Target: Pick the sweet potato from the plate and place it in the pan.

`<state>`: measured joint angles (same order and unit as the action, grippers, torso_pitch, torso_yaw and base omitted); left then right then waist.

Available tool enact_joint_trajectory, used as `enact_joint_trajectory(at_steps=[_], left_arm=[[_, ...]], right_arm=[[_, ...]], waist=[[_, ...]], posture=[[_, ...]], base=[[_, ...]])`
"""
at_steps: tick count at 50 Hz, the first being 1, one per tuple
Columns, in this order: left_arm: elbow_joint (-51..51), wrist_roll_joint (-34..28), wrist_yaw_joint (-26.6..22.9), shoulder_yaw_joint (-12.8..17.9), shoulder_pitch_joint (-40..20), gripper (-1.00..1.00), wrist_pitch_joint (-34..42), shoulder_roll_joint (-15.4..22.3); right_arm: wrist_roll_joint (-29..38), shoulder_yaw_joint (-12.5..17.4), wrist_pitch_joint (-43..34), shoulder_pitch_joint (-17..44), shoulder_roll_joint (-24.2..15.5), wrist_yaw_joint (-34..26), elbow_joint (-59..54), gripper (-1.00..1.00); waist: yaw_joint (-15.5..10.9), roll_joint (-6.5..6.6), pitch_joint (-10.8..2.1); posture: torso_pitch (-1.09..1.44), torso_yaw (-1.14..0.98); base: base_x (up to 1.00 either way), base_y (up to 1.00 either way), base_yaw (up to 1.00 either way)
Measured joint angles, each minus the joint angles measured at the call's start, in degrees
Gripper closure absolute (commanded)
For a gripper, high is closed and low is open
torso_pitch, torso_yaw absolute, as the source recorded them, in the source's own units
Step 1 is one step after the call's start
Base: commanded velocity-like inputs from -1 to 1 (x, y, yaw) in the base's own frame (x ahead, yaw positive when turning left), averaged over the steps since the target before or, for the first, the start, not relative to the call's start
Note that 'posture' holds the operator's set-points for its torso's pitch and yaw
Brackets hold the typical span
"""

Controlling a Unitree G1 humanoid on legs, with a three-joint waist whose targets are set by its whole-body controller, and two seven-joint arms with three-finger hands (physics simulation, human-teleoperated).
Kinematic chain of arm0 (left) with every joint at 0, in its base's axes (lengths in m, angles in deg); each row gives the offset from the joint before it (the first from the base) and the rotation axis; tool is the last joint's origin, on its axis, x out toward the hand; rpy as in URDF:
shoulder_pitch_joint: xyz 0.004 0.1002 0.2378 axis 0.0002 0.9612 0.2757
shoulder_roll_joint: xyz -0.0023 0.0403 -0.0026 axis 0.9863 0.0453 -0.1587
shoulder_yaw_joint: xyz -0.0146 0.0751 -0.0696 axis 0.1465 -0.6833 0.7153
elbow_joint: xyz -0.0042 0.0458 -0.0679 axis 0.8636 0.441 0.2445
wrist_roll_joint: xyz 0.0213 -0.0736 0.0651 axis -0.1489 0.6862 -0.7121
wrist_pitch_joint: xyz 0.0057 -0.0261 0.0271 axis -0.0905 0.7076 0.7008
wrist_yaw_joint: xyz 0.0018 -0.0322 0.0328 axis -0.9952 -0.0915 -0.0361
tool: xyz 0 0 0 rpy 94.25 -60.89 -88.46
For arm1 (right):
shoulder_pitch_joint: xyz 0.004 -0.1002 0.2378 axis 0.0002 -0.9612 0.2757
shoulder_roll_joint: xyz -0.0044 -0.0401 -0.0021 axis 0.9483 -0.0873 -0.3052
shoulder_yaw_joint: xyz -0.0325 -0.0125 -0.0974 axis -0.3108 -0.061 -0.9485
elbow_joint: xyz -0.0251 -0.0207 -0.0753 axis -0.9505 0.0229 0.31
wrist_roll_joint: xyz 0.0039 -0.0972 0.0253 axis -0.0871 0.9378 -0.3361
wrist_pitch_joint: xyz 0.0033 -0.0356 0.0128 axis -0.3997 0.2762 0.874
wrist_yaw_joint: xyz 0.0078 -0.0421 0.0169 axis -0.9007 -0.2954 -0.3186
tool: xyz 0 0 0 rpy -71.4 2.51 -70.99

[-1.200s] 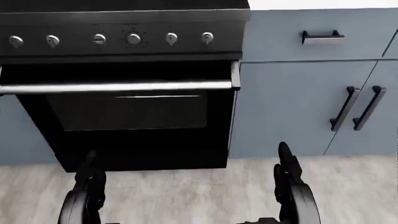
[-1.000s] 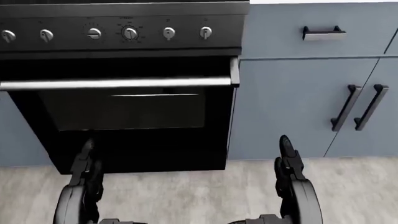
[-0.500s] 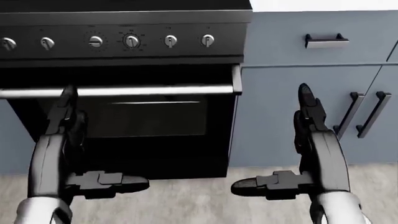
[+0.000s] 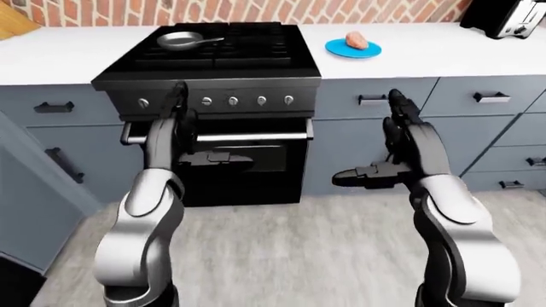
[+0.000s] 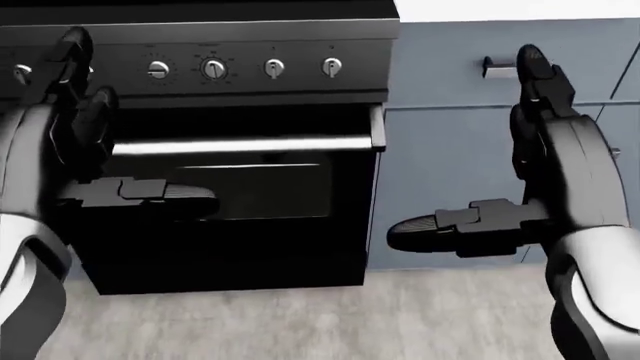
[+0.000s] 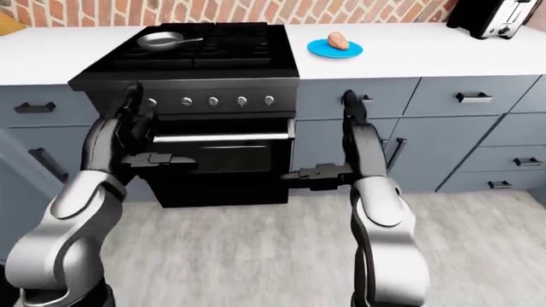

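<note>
The sweet potato [image 4: 358,40] lies on a blue plate [image 4: 353,49] on the white counter, right of the black stove. A grey pan [image 4: 180,41] sits on the stove's far left burner. My left hand [image 4: 175,125] is raised before the oven's knob panel, fingers straight and open, empty. My right hand [image 4: 399,137] is raised before the grey drawers, open and empty. Both hands are well below and short of the plate and pan.
The black oven [image 4: 223,141] with a steel door handle [image 5: 240,145] fills the head view. Grey cabinets [image 4: 478,128] stand to the right. A toaster [image 4: 505,18] stands at the counter's far right. A brick wall [image 4: 256,9] lies behind.
Both arms have risen from near the floor to oven-knob height, with fingers staying open. The view shifted slightly.
</note>
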<state>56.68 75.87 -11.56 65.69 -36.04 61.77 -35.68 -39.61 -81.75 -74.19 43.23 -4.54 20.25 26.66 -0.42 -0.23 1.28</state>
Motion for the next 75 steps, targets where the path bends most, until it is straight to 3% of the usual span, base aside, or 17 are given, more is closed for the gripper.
enact_joint_trajectory(at_steps=[8, 17, 23, 28, 35, 41, 50, 58, 64, 67, 69, 72, 74, 75], left_arm=[[-0.75, 4.07, 2.25, 1.33, -3.74, -1.0, 3.99, 2.04], [-1.31, 9.29, 6.57, 3.34, -11.34, -1.0, 8.48, 5.19], [-1.37, 12.09, 8.2, 3.0, -12.3, -1.0, 9.24, 5.9], [-1.74, 15.16, 9.71, 5.16, -14.07, -1.0, 10.73, 7.22], [-2.33, 20.52, 13.49, 7.37, -15.92, -1.0, 11.94, 9.68], [-2.89, 24.36, 15.9, 7.09, -15.51, -1.0, 11.87, 11.12], [-3.35, 27.79, 17.83, 6.01, -15.03, -1.0, 10.95, 11.96], [-2.9, 28.43, 18.82, 6.67, -14.49, -1.0, 9.99, 13.0], [-3.1, 29.55, 19.13, 5.71, -14.84, -1.0, 10.25, 12.78], [-3.86, 30.9, 19.17, 5.6, -15.23, -1.0, 10.49, 12.6], [-3.84, 31.44, 19.32, 5.75, -15.17, -1.0, 10.33, 12.94], [-3.46, 31.7, 19.88, 6.47, -15.4, -1.0, 10.15, 13.53], [-3.08, 31.49, 20.29, 6.89, -14.83, -1.0, 9.79, 13.84], [-2.86, 31.35, 20.55, 7.03, -14.4, -1.0, 9.89, 13.9]], right_arm=[[1.89, -0.46, -7.94, 7.64, -2.18, -1.58, 3.25, -1.0], [2.32, 0.98, -14.33, 14.18, -5.23, -3.14, 4.89, -1.0], [2.42, 1.18, -19.45, 18.01, -7.84, -3.78, 8.15, -1.0], [2.3, 2.54, -22.9, 20.25, -9.54, -4.47, 11.24, -1.0], [1.93, 2.29, -23.45, 20.04, -9.25, -3.98, 10.7, -1.0], [1.48, 2.29, -23.56, 20.96, -9.62, -3.87, 11.97, -1.0], [1.28, 2.83, -23.45, 20.32, -9.37, -3.54, 12.12, -1.0], [0.55, 0.92, -22.03, 20.09, -8.13, -3.14, 10.68, -1.0], [0.9, 1.62, -22.87, 20.49, -8.56, -2.79, 11.03, -1.0], [1.45, 2.33, -22.72, 20.09, -8.58, -2.37, 11.0, -1.0], [1.5, 2.12, -22.53, 20.33, -8.41, -2.25, 10.73, -1.0], [1.11, 1.66, -21.89, 21.04, -8.39, -2.44, 10.83, -1.0], [0.74, 1.02, -21.89, 20.55, -7.85, -2.64, 11.04, -1.0], [0.45, 0.61, -22.23, 20.44, -7.73, -2.8, 10.79, -1.0]], waist=[[-0.01, 0.11, 0.81], [-0.05, 0.29, 1.03], [-0.1, 0.46, 1.52], [0.03, 0.32, 1.64], [0.09, 0.63, 1.58], [0.18, 0.83, 0.65], [0.64, 1.65, 1.18], [-0.14, 0.44, 1.24], [0.64, 1.16, 1.24], [0.99, 0.49, 1.61], [0.86, 0.95, 1.68], [0.94, 3.84, 2.02], [0.01, 3.42, 2.51], [-0.14, 3.87, 2.51]], posture=[[0.0, 0.0], [0.0, 0.0], [0.0, 0.0], [0.0, 0.0], [0.0, 0.0], [0.0, 0.0], [0.0, 0.0], [0.0, 0.0], [0.0, 0.0], [0.0, 0.0], [0.0, 0.0], [0.0, 0.0], [0.0, 0.0], [0.0, 0.0]], base=[[0.0, 0.0, 0.0], [0.0, 0.0, 0.0], [0.0, 0.0, 0.0], [0.0, 0.0, 0.0], [0.04, 0.0, 0.0], [0.05, 0.0, 0.0], [0.09, 0.0, 0.0], [0.11, 0.0, 0.0], [0.1, 0.0, 0.0], [0.12, 0.0, 0.0], [0.12, 0.0, 0.0], [0.12, 0.0, 0.0], [0.11, 0.0, 0.0], [0.12, 0.0, 0.0]])
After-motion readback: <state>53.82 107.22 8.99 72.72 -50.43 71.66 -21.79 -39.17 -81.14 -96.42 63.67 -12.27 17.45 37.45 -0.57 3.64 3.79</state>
